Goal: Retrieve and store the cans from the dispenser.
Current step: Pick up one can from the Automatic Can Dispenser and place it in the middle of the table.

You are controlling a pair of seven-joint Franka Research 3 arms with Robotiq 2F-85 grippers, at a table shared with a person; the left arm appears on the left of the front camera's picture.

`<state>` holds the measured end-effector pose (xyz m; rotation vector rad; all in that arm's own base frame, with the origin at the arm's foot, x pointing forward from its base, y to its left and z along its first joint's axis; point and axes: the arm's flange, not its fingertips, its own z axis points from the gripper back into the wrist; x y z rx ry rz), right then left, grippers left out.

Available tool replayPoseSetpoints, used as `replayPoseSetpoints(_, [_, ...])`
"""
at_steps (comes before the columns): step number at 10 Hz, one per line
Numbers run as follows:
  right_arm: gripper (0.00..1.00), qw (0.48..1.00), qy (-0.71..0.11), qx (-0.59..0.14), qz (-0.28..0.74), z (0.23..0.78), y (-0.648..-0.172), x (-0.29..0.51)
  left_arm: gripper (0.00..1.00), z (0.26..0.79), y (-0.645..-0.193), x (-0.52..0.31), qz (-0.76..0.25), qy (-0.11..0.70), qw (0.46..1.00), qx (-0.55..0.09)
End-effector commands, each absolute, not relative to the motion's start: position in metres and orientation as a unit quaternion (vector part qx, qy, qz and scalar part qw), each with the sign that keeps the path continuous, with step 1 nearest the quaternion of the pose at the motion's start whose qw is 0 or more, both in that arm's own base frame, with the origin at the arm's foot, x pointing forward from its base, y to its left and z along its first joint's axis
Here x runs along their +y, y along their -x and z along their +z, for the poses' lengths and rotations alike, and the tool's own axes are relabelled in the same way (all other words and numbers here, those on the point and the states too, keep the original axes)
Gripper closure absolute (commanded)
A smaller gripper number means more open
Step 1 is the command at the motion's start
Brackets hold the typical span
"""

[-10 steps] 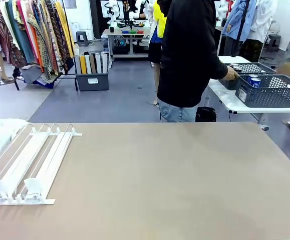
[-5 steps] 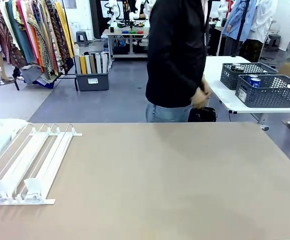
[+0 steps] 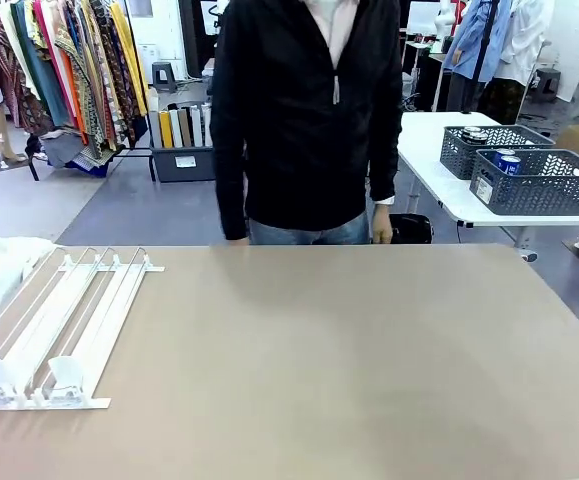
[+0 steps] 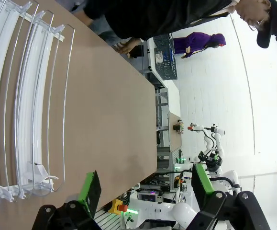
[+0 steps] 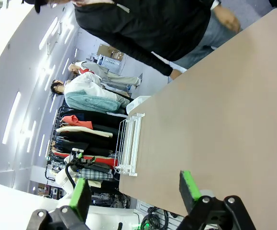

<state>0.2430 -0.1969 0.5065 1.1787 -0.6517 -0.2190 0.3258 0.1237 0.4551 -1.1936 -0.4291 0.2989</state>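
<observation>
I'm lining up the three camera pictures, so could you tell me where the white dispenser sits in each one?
Front view: dispenser at the table's left edge, low end nearest the camera.
Left wrist view: dispenser fills the left side, rails running top to bottom.
Right wrist view: dispenser left of centre, at the table's edge.
Shared landmark: the person in the black top at the far side.
</observation>
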Motion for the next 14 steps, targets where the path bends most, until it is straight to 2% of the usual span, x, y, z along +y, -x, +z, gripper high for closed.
replayPoseSetpoints(1, [0.00,0.768,-0.550,-0.316,-0.092,0.5089,-0.2461,-0.1967,0.00,0.4576,-0.3246,0.1230,0.142,0.557,0.794,-0.196])
replayPoseSetpoints(14, [0.00,0.768,-0.550,-0.316,-0.092,0.5089,-0.2461,-0.1967,0.00,0.4576,-0.3246,0.1230,0.142,0.557,0.794,-0.196])
